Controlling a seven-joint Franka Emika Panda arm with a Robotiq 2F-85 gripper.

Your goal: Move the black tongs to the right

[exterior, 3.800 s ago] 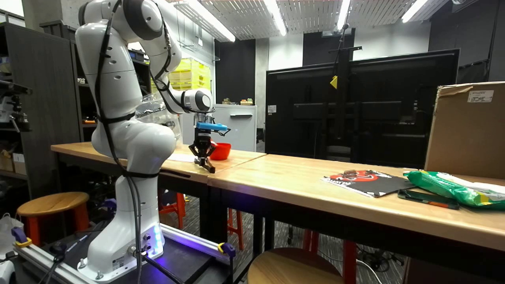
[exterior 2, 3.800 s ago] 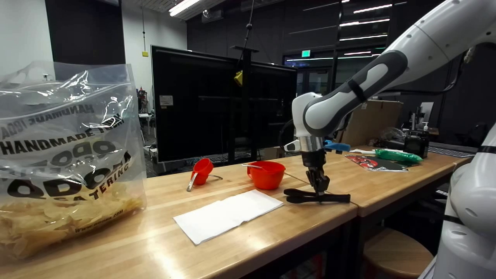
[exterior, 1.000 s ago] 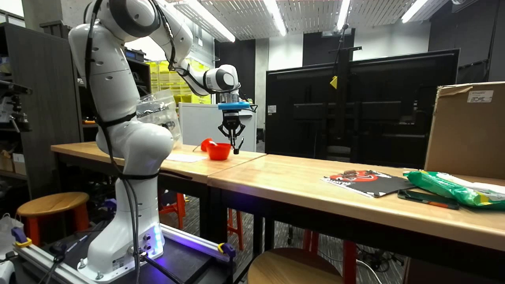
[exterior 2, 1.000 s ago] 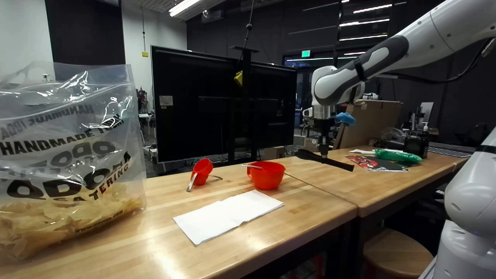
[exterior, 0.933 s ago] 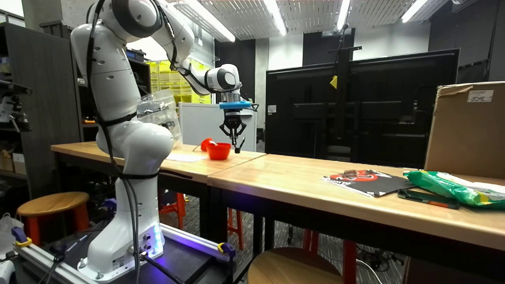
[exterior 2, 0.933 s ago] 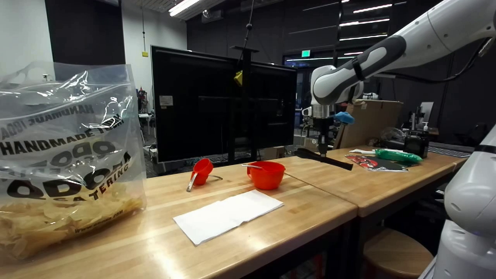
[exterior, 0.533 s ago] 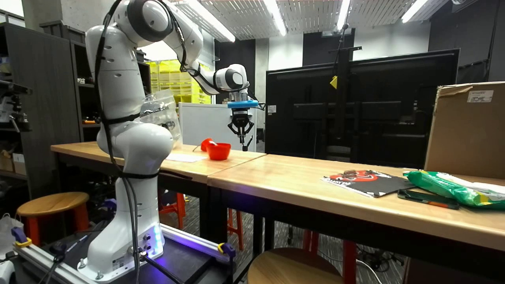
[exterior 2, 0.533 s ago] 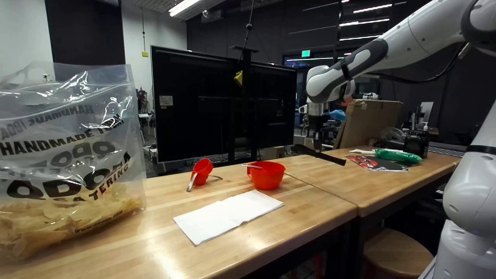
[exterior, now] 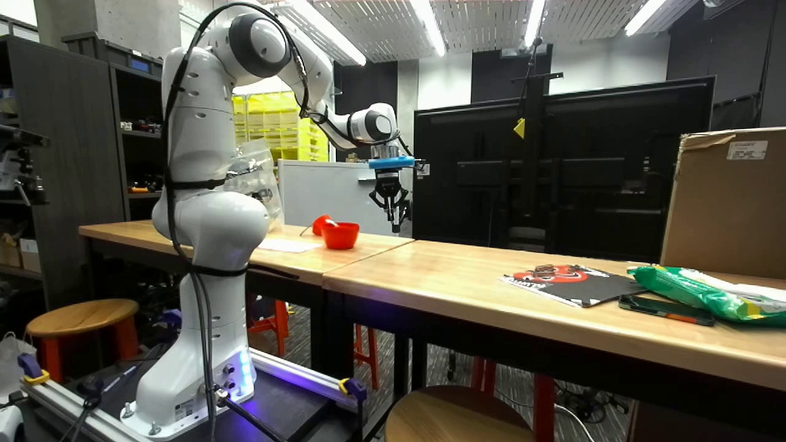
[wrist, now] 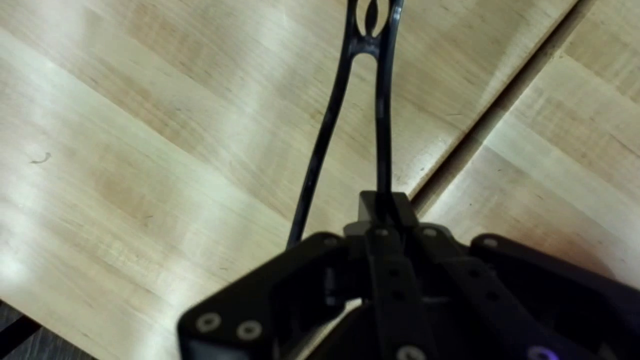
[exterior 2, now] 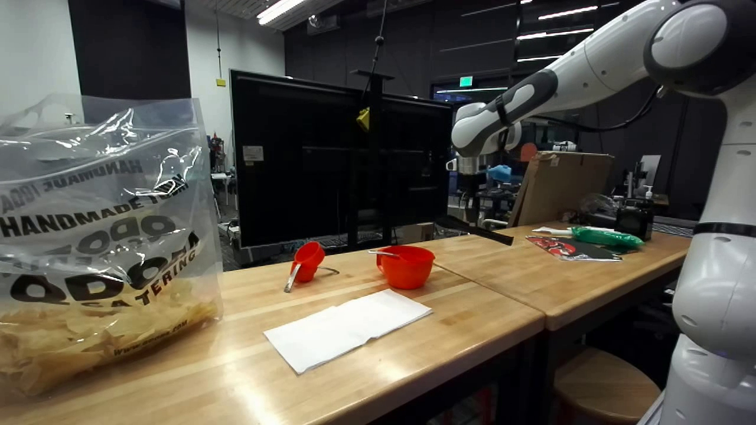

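Note:
Held in the air over the table are the black tongs (wrist: 383,115), with my gripper (wrist: 384,206) shut on one of their two thin arms. In the wrist view the other arm of the tongs runs free to the left of the fingertips, and the slotted head lies at the top edge. An exterior view shows the tongs (exterior 2: 495,235) slanting below my gripper (exterior 2: 470,218), well above the wood. My gripper (exterior: 395,220) hangs right of the red bowl (exterior: 341,236) in an exterior view, where the tongs are seen nearly end-on.
The seam (wrist: 480,127) between two tables runs beneath. Near it stand the red bowl (exterior 2: 407,268), a tilted red cup (exterior 2: 309,260) and a white napkin (exterior 2: 351,327). A chip bag (exterior 2: 106,254) is at one end; a magazine (exterior: 571,283), green package (exterior: 694,293) and cardboard box (exterior: 727,202) at the other.
Several seconds ago the tongs lay on the table with the gripper at them; now they are lifted. Over the last second the gripper carried them away from the red bowl, rightward in an exterior view.

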